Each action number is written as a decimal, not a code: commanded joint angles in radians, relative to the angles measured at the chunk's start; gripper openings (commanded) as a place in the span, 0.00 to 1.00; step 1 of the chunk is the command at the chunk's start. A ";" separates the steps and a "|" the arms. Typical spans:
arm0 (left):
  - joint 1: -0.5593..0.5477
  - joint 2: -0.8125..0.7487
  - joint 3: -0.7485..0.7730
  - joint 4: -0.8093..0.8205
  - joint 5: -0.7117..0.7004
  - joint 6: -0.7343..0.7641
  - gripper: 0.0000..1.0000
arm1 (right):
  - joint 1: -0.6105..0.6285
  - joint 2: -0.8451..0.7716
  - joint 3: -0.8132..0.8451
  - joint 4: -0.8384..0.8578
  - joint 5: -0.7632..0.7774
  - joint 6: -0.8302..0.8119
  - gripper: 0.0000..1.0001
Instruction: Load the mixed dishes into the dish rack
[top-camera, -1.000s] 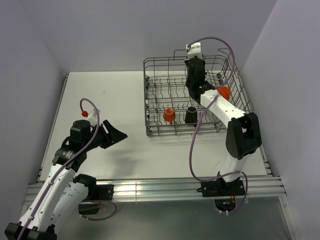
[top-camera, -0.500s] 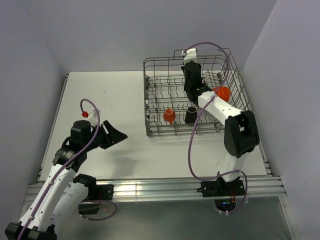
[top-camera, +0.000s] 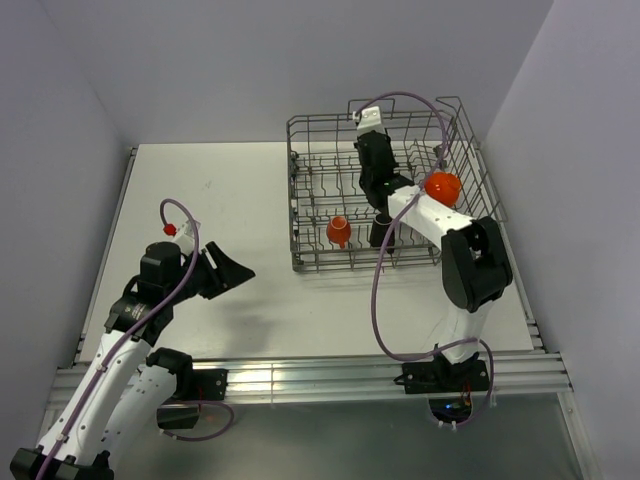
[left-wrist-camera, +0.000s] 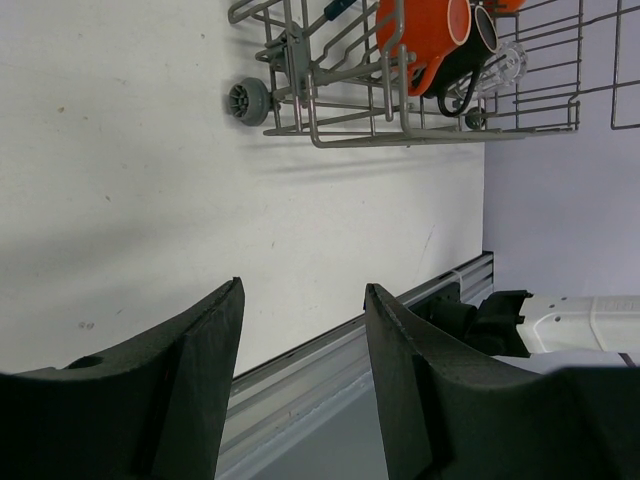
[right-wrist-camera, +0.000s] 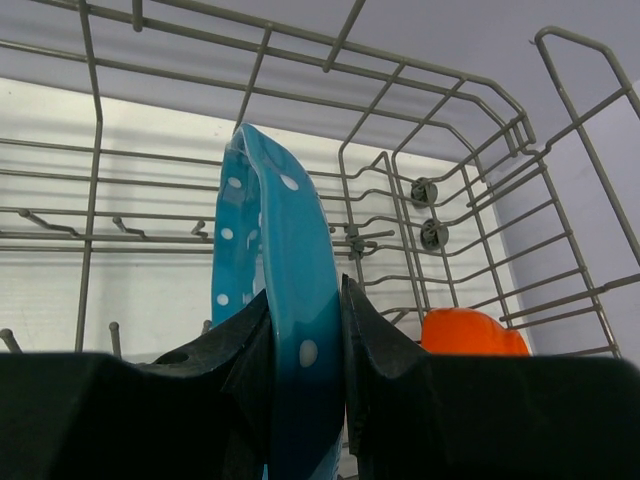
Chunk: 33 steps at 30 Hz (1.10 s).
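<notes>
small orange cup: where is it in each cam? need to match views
Top external: small orange cup in the near-left part of the dish rack, left of the dark mug.
Left wrist: cup at top, right of centre, inside the rack beside the mug.
Right wrist: not in it; the orange shape at lower right looks like the orange-red bowl.
Shared landmark: the rack's grey wires, in all three views.

The left arm (top-camera: 128, 335) is folded low at seven o'clock in the top view. The left gripper (top-camera: 236, 270) aims toward three o'clock, jaws spread wide and holding nothing. The right arm (top-camera: 470, 270) rises from five o'clock and bends at the elbow, forearm running toward eleven o'clock. The right gripper (top-camera: 380, 203) points down, fingers (right-wrist-camera: 245, 360) pinched on a plate (right-wrist-camera: 270, 230).
</notes>
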 joint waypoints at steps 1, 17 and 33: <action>0.000 -0.011 -0.001 0.025 0.016 0.005 0.57 | 0.011 0.009 0.079 0.085 0.030 0.003 0.00; 0.000 -0.016 -0.001 0.012 0.013 0.015 0.58 | 0.011 0.132 0.240 -0.028 0.012 0.029 0.15; 0.000 -0.016 -0.003 0.015 0.019 0.011 0.58 | 0.031 0.158 0.257 -0.062 -0.008 0.038 0.52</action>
